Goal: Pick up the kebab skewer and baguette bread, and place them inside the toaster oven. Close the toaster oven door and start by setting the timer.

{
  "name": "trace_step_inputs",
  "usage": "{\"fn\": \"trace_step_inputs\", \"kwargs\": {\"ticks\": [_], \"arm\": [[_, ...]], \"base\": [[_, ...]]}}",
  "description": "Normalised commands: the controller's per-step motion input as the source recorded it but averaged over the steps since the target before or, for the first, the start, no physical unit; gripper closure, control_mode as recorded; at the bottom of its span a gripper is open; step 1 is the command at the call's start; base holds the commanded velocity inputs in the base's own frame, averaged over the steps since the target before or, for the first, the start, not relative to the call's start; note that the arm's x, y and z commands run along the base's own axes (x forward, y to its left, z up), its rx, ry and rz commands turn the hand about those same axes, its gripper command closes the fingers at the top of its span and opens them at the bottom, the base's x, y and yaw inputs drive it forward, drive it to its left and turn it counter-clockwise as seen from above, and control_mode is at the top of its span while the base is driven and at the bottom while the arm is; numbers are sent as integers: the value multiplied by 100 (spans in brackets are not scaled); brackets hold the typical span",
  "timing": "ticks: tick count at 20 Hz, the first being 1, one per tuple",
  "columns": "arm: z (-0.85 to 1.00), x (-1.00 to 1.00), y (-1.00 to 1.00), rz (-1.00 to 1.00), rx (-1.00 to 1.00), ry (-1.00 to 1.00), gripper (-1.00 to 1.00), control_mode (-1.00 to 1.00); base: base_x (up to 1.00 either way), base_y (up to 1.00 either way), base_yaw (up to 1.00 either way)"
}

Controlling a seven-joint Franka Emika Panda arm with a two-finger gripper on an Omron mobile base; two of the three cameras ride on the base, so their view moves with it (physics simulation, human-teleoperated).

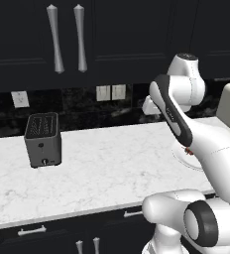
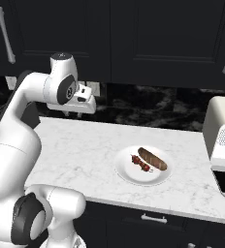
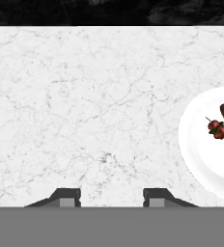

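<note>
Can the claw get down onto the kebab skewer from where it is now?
Probably yes: the kebab skewer lies uncovered on the plate beside the baguette, and the claw, empty above bare counter, has nothing between.

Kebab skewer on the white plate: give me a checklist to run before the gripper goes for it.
1. Short kebab skewer with red and dark chunks lies on the round white plate: ok.
2. Slim dark brown baguette bread lies beside the skewer, close enough to crowd a grasp: cannot tell.
3. Gripper holds nothing, fingers apart: ok.
4. Gripper above the skewer: not ok, it hangs over bare white marble counter, the plate off to one side.
5. Cream-beige toaster oven door open: cannot tell.
</note>
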Motion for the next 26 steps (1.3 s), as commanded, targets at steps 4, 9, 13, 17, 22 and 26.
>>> {"fn": "trace_step_inputs", "kwargs": {"ticks": [4, 9, 13, 17, 22, 26], "arm": [[0, 0, 0, 0, 0, 0, -100, 100], [0, 0, 0, 0, 0, 0, -100, 100], [0, 0, 0, 0, 0, 0, -100, 100], [0, 0, 0, 0, 0, 0, -100, 100], [0, 0, 0, 0, 0, 0, -100, 100], [0, 0, 0, 0, 0, 0, -100, 100]], "base": [[0, 0, 0], [0, 0, 0], [0, -1, 0], [-1, -51, 0], [0, -83, 0], [0, -66, 0]]}}
